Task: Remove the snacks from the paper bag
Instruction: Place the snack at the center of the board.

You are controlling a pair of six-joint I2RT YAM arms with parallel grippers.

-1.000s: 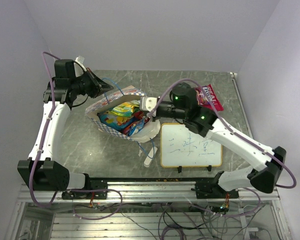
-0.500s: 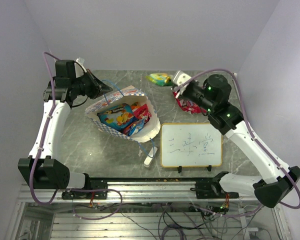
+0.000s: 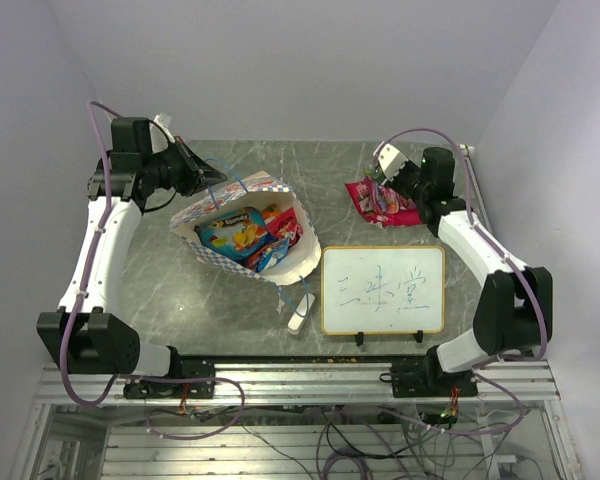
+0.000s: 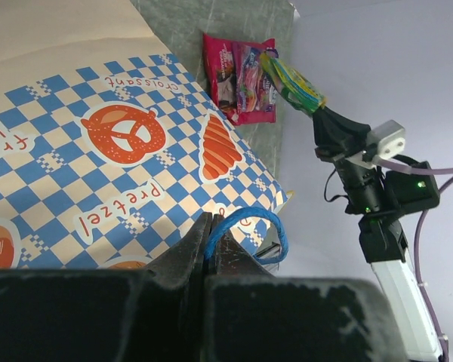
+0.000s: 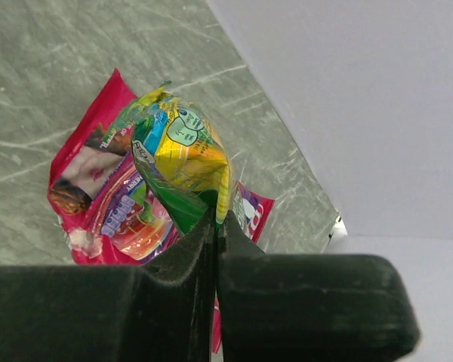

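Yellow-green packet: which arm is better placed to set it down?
Right. The right claw grips the packet above the pink packets; the left claw holds the paper bag by its blue cord.

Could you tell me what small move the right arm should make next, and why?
Probably lower slightly and open the right gripper: it is shut on the yellow-green packet, held above the pink-red packets on the table, away from the paper bag.

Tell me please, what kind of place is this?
Probably a robotics lab test cell: the left arm and right arm bolted to a metal rail at a grey stone-look table, plain pale walls close around, loose cables underneath.
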